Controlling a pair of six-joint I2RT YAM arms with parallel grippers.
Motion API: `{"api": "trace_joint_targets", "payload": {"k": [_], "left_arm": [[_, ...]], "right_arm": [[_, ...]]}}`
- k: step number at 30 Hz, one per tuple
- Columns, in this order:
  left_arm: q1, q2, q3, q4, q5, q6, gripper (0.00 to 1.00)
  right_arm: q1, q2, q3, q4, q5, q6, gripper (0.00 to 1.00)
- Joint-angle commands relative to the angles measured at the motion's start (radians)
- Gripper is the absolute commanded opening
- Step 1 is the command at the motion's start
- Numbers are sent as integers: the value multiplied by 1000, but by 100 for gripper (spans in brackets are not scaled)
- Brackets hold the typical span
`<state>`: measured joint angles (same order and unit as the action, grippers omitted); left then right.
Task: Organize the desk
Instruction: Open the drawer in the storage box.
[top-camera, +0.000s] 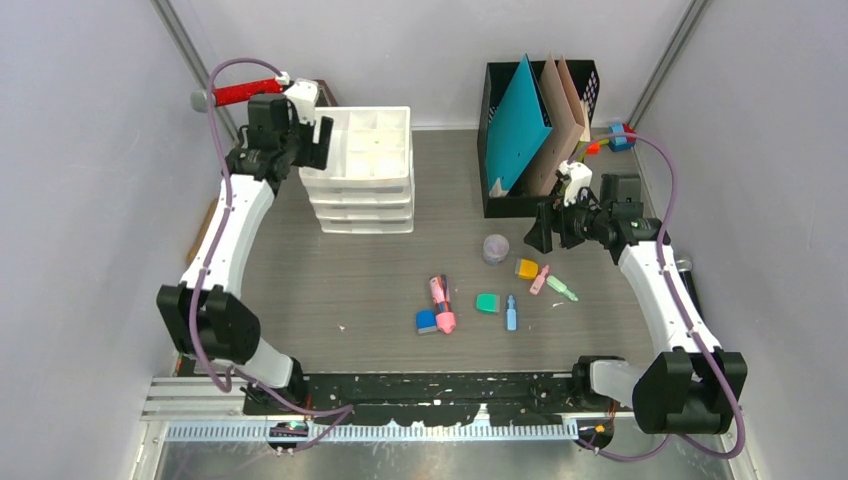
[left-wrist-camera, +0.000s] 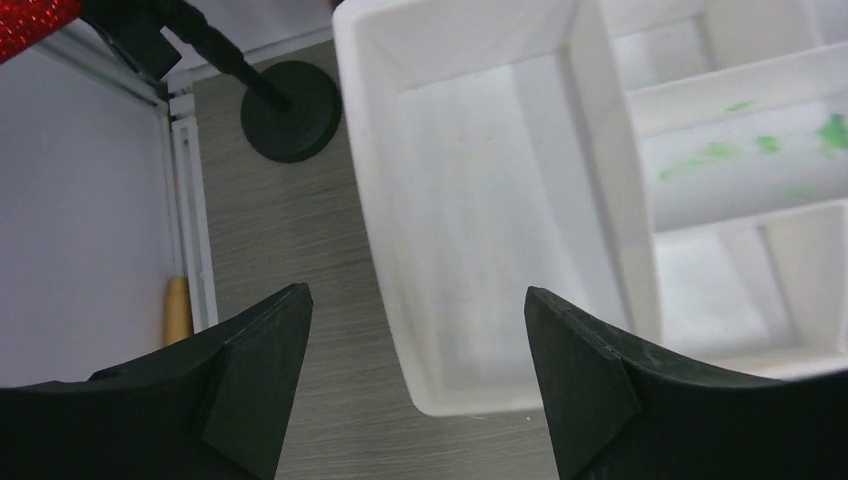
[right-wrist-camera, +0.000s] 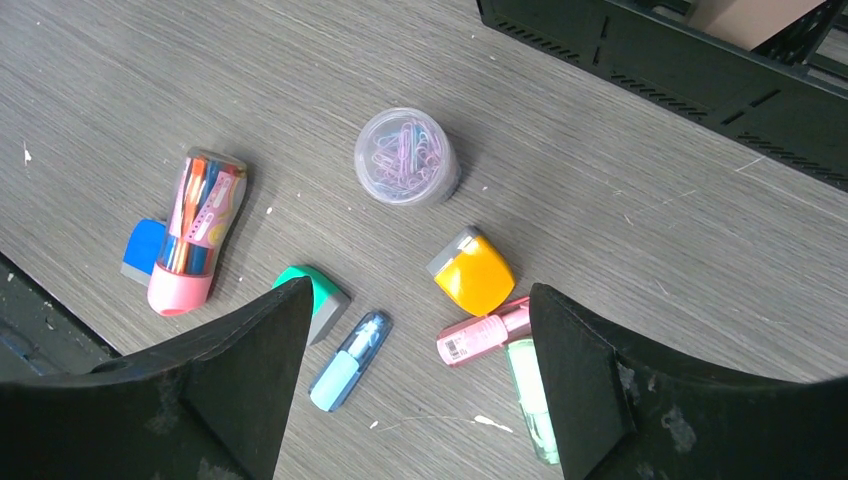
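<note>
The desk (top-camera: 370, 270) is a grey wood-grain top. Scattered across its middle are a clear jar of paper clips (right-wrist-camera: 406, 156), a yellow block (right-wrist-camera: 473, 272), a pink highlighter (right-wrist-camera: 483, 333), a pale green highlighter (right-wrist-camera: 530, 398), a blue highlighter (right-wrist-camera: 350, 359), a green block (right-wrist-camera: 320, 290), a pink pen case (right-wrist-camera: 192, 230) and a blue block (right-wrist-camera: 143, 250). My right gripper (right-wrist-camera: 420, 288) hangs open above them, holding nothing. My left gripper (left-wrist-camera: 415, 292) is open and empty over the left corner of the white tray stack (left-wrist-camera: 480, 200).
A white stack of divided trays (top-camera: 362, 170) stands at the back left. At the back right is a black file holder (top-camera: 540, 130) with teal and brown folders. A black round base (left-wrist-camera: 290, 110) sits by the left wall. A black rail (top-camera: 420, 388) runs along the near edge.
</note>
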<state>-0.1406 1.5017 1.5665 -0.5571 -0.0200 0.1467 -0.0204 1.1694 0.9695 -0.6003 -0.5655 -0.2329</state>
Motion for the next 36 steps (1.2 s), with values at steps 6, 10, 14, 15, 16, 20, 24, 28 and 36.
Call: {"api": "trace_joint_targets", "payload": {"k": [6, 10, 14, 15, 16, 20, 24, 28, 36], "left_arm": [[63, 170, 140, 64, 3, -44, 67], [71, 160, 73, 95, 15, -65, 56], [73, 101, -34, 140, 63, -103, 39], [74, 87, -54, 141, 72, -117, 38], [74, 74, -72, 136, 85, -130, 38], [75, 9, -134, 106, 138, -191, 38], [75, -61, -203, 83, 197, -243, 34], [74, -116, -252, 42, 247, -298, 27], [69, -224, -387, 17, 564, -389, 25]], "right_arm": [[5, -52, 2, 10, -9, -2, 85], [7, -50, 13, -18, -3, -21, 85], [12, -49, 8, -32, 0, -36, 85], [13, -48, 8, -32, 0, -36, 85], [14, -44, 8, -32, -2, -37, 85], [20, -37, 6, -30, -4, -37, 85], [20, -28, 2, -27, -4, -40, 85], [45, -21, 0, -24, -2, -41, 85], [136, 15, 43, 21, -34, 8, 85]]}}
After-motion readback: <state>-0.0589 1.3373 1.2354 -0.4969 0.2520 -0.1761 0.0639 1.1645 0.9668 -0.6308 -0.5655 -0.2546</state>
